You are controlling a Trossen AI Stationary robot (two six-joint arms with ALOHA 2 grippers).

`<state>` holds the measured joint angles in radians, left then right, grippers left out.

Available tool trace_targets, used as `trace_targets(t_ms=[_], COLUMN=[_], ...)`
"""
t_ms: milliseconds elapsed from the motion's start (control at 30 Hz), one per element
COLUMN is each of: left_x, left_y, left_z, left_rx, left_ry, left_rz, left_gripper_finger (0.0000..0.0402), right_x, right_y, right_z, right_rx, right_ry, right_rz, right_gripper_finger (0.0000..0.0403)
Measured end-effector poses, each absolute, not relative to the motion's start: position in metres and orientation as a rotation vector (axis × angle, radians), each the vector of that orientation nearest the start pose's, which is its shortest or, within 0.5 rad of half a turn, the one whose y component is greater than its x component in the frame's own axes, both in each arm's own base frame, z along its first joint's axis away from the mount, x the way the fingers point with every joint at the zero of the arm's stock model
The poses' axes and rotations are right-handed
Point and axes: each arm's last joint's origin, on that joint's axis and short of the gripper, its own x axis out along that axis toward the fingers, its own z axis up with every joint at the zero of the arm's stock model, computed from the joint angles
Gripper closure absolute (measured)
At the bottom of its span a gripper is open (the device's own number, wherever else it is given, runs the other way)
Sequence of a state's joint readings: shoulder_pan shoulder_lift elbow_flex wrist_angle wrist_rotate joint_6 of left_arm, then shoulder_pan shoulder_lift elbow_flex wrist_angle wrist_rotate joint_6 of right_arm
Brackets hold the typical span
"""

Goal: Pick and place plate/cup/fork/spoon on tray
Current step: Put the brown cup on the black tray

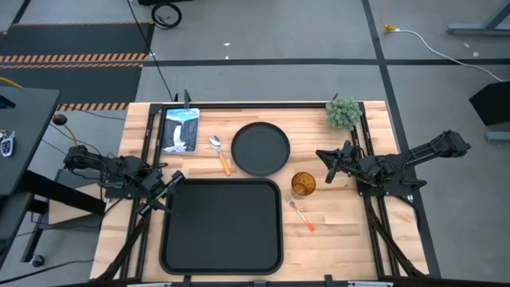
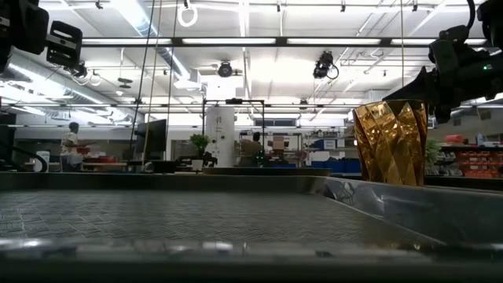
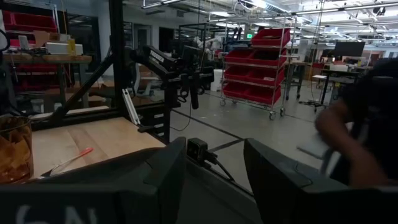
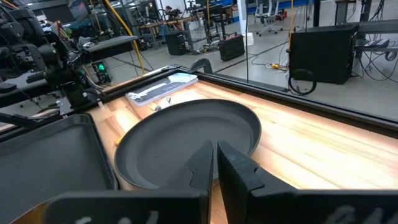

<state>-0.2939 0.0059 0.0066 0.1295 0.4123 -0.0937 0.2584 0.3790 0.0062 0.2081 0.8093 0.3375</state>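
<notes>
The black tray (image 1: 223, 231) lies at the table's near middle. The round black plate (image 1: 260, 148) lies flat beyond it and also shows in the right wrist view (image 4: 186, 140). The spoon (image 1: 219, 153) lies left of the plate. The amber cup (image 1: 303, 185) stands upright by the tray's far right corner and also shows in the low view (image 2: 391, 143). The fork (image 1: 300, 215) lies near the cup. My left gripper (image 1: 171, 182) is open and empty at the tray's far left corner. My right gripper (image 1: 327, 165) is shut and empty, right of the plate and cup.
A blue-white picture panel (image 1: 180, 129) stands at the far left. A small green plant (image 1: 343, 112) stands at the far right. Bare wood lies right of the fork. A person shows in the room beyond in the left wrist view (image 3: 357, 137).
</notes>
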Motion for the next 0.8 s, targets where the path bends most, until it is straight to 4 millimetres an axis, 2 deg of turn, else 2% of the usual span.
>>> trace_targets(t_ms=[133,300,467,667,800], left_x=[0.087,0.086,0.089,0.093,0.093], left_y=[-0.038,-0.036,-0.031,-0.025,-0.021], left_z=[0.179,0.19,0.192,0.183,0.183], left_rx=[-0.081,-0.03,0.106,0.312,0.379], left_ry=[-0.114,-0.26,-0.308,-0.21,-0.195], left_rz=[-0.711,-0.649,-0.409,-0.157,-0.028], left_gripper_finger=[0.023,0.023,0.023,0.023,0.023], right_x=[0.113,0.113,0.113,0.113,0.113], right_y=[0.008,0.008,0.008,0.008,0.008], right_z=[0.153,0.153,0.153,0.153,0.153], right_rx=[0.243,0.243,0.243,0.244,0.244], right_ry=[0.05,0.05,0.05,0.049,0.049], right_rz=[-0.567,-0.567,-0.567,-0.567,-0.567], right_gripper_finger=[0.0375,0.0375,0.0375,0.0375,0.0375])
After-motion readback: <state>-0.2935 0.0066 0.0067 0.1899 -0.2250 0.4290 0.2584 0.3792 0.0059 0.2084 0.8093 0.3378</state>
